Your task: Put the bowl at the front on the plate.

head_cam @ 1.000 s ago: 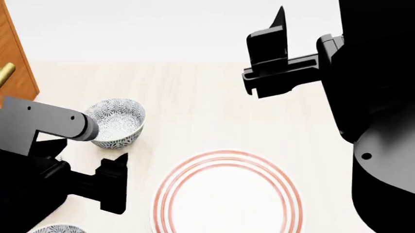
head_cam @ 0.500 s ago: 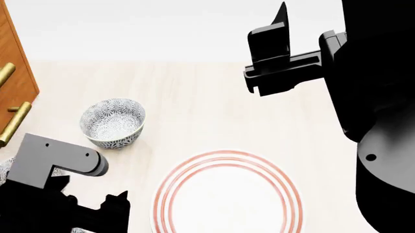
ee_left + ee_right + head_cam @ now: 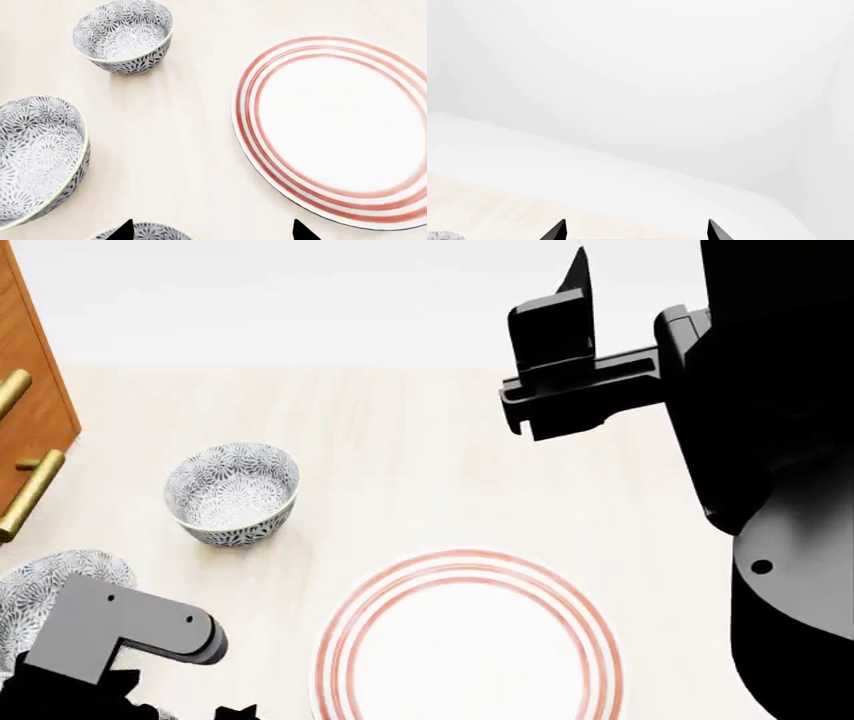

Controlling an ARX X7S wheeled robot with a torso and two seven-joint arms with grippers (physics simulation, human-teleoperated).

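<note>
Counter (image 3: 441,460): pale wood-look surface, faint fine grain, matt, smooth.
Plate (image 3: 347,125): smooth glazed white ceramic look, soft sheen, thin red painted rings.
Bowls, e.g. one at 10 o'clock from plate in head view (image 3: 232,493): same ceramic look, dense grey-blue printed pattern inside and out, low gloss.
Cabinet (image 3: 30,390) at 9 o'clock: warm orange-brown wood, satin; handles (image 3: 32,492) brass-like metal, shiny.
Left arm link (image 3: 120,632): grey matt plastic look.
Right arm (image 3: 747,420): black, matt.
</note>
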